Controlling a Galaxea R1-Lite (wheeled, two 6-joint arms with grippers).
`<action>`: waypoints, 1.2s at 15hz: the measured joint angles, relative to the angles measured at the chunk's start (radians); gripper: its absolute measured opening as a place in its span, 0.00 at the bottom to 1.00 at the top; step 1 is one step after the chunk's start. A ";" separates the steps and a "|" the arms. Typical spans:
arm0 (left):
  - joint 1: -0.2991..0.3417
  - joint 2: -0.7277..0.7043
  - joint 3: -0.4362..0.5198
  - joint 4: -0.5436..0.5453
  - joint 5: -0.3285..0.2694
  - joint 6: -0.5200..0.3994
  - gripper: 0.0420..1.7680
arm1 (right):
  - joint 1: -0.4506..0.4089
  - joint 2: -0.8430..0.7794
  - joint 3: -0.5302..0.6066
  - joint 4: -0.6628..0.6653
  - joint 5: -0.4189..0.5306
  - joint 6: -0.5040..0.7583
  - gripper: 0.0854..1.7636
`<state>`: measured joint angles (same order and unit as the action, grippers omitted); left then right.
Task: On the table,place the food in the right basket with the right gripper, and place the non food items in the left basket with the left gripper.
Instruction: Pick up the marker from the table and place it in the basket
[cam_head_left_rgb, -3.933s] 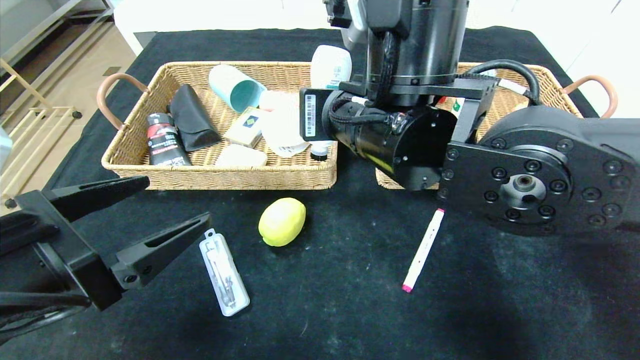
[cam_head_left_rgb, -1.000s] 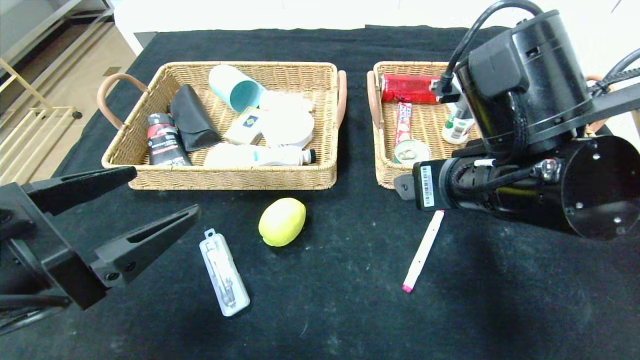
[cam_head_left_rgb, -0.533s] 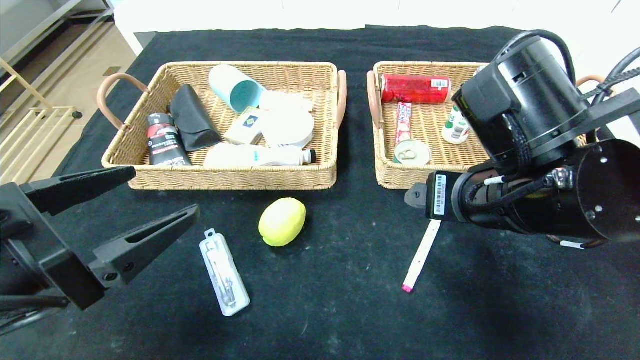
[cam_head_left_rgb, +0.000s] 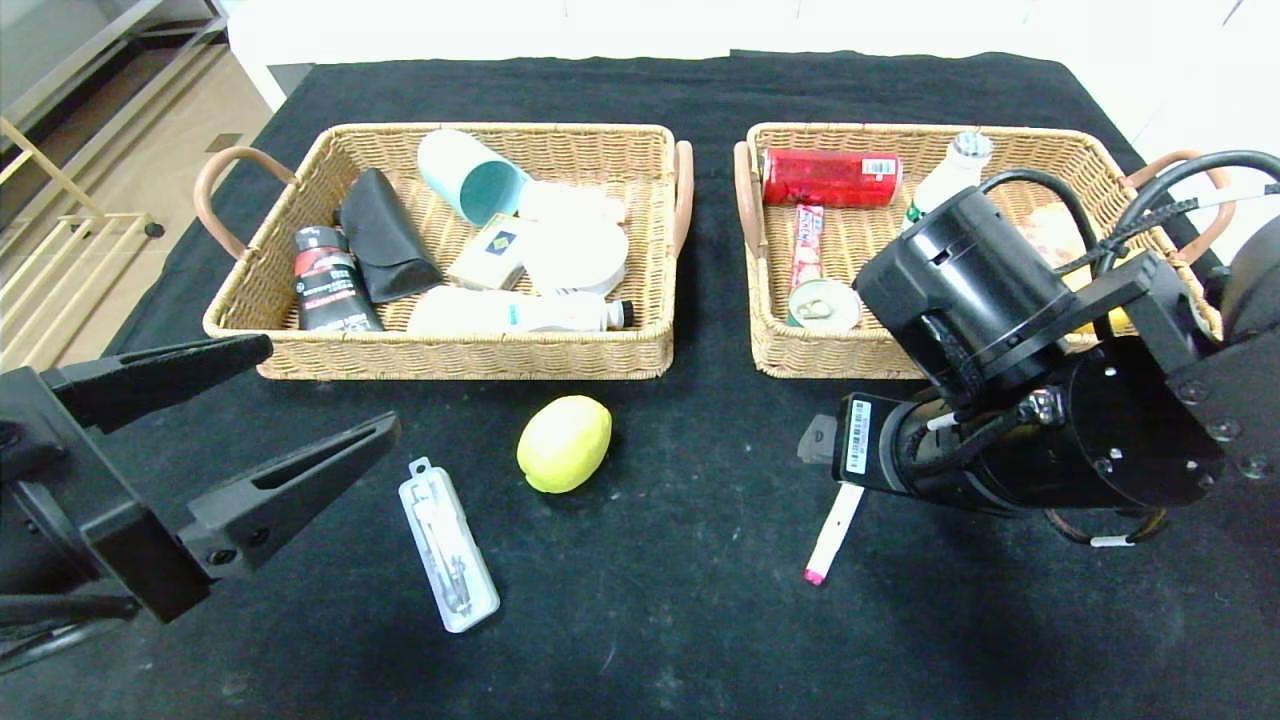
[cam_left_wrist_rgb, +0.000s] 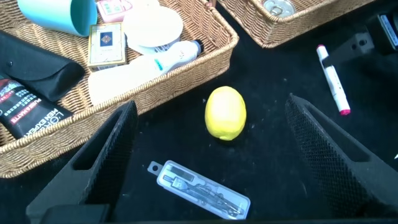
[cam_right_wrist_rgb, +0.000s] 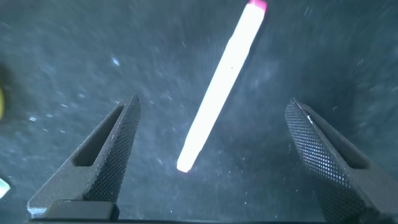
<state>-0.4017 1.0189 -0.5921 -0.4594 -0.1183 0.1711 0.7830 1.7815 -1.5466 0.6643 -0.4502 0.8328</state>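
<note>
Over the marker (cam_right_wrist_rgb: 221, 87), the right gripper (cam_right_wrist_rgb: 211, 155) has come down from the basket, fingers spread.

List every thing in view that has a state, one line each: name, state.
left tool: open, empty, raised over the table's near left.
right tool: open, empty, straddling the marker from above.
marker: lying on the table, not in a basket.
lemon: on the table, not in a basket.
clear case: lying flat on the table.
tin: in the right basket.
milk bottle: in the right basket.
white bottle: lying in the left basket.
</note>
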 joint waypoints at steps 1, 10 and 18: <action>0.000 0.000 0.001 -0.001 0.001 0.005 0.97 | -0.004 0.005 0.009 0.000 0.019 0.009 0.96; -0.001 0.000 0.003 -0.001 0.001 0.009 0.97 | -0.016 0.061 0.011 0.000 0.031 0.026 0.96; -0.001 -0.004 0.003 0.001 0.001 0.010 0.97 | -0.015 0.086 0.010 0.000 0.030 0.026 0.97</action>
<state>-0.4030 1.0149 -0.5891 -0.4579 -0.1172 0.1813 0.7677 1.8674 -1.5370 0.6643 -0.4198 0.8587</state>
